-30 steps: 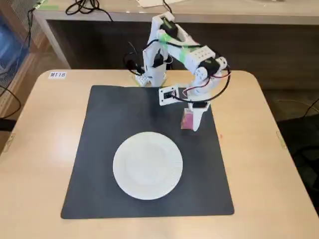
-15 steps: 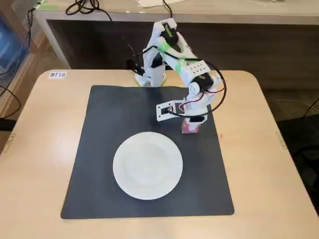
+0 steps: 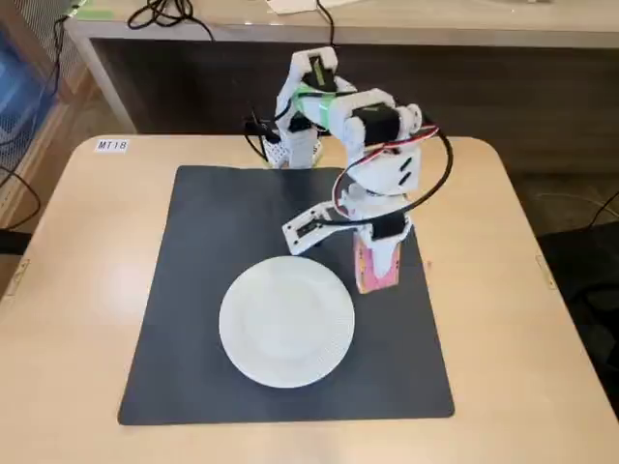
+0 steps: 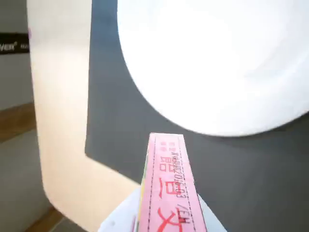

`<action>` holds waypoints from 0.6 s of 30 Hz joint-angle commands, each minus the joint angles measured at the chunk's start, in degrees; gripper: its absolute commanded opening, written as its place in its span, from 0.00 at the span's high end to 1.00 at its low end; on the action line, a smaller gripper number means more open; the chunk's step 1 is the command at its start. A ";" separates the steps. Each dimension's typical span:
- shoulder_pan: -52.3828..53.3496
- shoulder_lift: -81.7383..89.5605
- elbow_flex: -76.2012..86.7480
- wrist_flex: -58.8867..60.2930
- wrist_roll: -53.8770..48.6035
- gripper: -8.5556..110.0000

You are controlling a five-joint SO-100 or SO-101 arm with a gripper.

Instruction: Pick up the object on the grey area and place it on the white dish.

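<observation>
Gripper (image 3: 377,271) pinched on the pink box (image 3: 375,266), jaws closed against its sides; fixed view shows the box standing on end between the white fingers, lower end protruding below them. Box appears lifted clear of the grey mat (image 3: 213,242), though contact with the mat cannot be fully ruled out from this angle. Wrist view: the box (image 4: 170,193) projects up from the bottom edge of the frame, narrow pale-pink face with red print toward the camera, white gripper parts flanking it at the base; its far end sits just short of the rim of the white dish (image 4: 217,63), with a strip of mat (image 4: 116,135) visible between them. Fixed view: box hangs just beside the right rim of the dish (image 3: 286,321), over the mat, not over the plate surface. Dish rests near the mat's centre, toward the front edge; mat lies on the light wooden table (image 3: 77,251). Versus half a second ago: the box was lower and further back on the mat, beside the arm's wrist; it is now raised, larger in view and closer to the dish, and the arm's upper links have swung forward and up. Dish and mat unchanged
</observation>
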 commanded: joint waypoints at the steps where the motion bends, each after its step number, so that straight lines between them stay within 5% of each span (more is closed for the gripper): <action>1: 3.69 -1.05 -4.48 0.97 -4.39 0.93; 18: 7.91 -14.68 -11.87 3.78 -14.59 0.93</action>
